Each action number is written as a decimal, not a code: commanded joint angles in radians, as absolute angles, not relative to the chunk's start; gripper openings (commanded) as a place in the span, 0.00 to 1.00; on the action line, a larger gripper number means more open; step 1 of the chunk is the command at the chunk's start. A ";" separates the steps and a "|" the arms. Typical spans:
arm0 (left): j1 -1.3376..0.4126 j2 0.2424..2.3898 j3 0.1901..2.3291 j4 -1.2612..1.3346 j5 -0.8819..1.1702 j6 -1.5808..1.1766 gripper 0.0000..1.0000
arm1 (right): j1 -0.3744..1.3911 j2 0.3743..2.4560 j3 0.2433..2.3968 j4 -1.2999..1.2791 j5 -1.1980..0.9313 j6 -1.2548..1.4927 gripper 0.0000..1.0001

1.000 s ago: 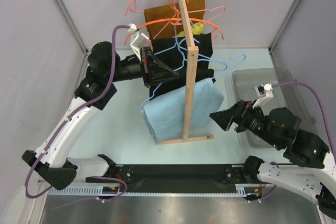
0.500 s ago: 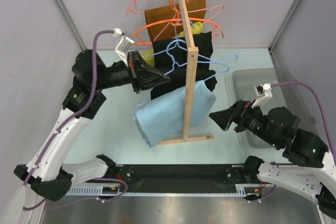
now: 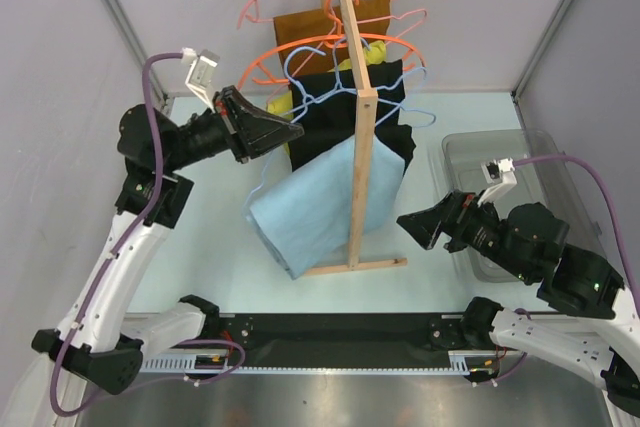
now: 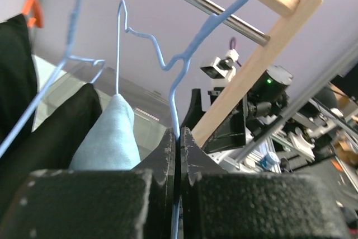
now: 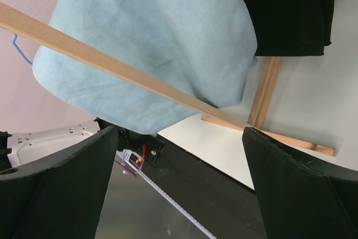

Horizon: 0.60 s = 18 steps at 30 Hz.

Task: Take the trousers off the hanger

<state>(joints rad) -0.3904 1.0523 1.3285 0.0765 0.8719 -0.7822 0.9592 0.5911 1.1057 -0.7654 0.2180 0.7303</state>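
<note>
The left gripper [image 4: 178, 138] is clenched on the wire of the hanger [image 4: 170, 79]; the trousers [image 3: 315, 202] hang just beside and below its fingers. The right gripper [image 3: 410, 223] is spread wide; the trousers lie ahead of it, behind a bar of the wooden rack [image 5: 140, 85].

Bright, even light from above filled the pale-walled enclosure, and shadows on the table [image 3: 215, 247] beside the trousers [image 3: 310, 212] were faint and soft-edged. The steel strip [image 3: 300, 402] at the near edge carried a dull sheen, and the clear bin [image 3: 470, 142] showed thin highlights along its rim. From the left wrist, the left gripper [image 4: 178, 135] sat dark and grainy against a washed-out wall, with the machinery behind it soft. From the right wrist, the fingers [image 5: 50, 188] of the right gripper [image 5: 180, 132] were near-black in the corners, while the cloth was crisp.
</note>
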 commanded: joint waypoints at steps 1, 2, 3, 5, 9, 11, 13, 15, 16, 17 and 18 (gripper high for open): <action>-0.354 0.942 1.408 -0.014 0.777 -0.737 0.00 | 0.963 0.623 1.149 -0.746 0.172 0.674 1.00; -0.350 0.933 1.419 -0.064 0.761 -0.718 0.01 | 0.962 0.646 1.155 -0.747 0.141 0.660 1.00; -0.348 0.921 1.428 -0.107 0.747 -0.700 0.00 | 0.962 0.655 1.163 -0.749 0.123 0.644 1.00; -0.348 0.875 1.447 -0.219 0.695 -0.660 0.00 | 0.963 0.681 1.190 -0.750 0.060 0.589 1.00; -0.348 0.782 1.445 -0.340 0.608 -0.631 0.00 | 0.968 0.744 1.247 -0.765 -0.031 0.488 1.00; -0.359 0.738 1.454 -0.402 0.548 -0.603 0.00 | 0.977 0.756 1.273 -0.772 -0.063 0.433 1.00; -0.370 0.710 1.445 -0.435 0.505 -0.581 0.00 | 0.995 0.782 1.319 -0.778 -0.109 0.401 1.00; -0.368 0.687 1.439 -0.454 0.471 -0.571 0.00 | 1.020 0.802 1.357 -0.776 -0.132 0.359 1.00; -0.368 0.683 1.442 -0.480 0.456 -0.562 0.00 | 1.034 0.819 1.367 -0.775 -0.144 0.345 1.00; -0.368 0.677 1.443 -0.492 0.428 -0.557 0.00 | 1.079 0.827 1.373 -0.770 -0.138 0.336 1.00; -0.368 0.661 1.445 -0.500 0.414 -0.552 0.00 | 1.107 0.830 1.381 -0.766 -0.126 0.316 1.00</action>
<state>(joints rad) -0.3645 0.6792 1.3911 -0.5354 0.5495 -0.5915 1.0225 0.8127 1.3128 -0.7898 -0.0666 0.4313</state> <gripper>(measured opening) 0.019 0.995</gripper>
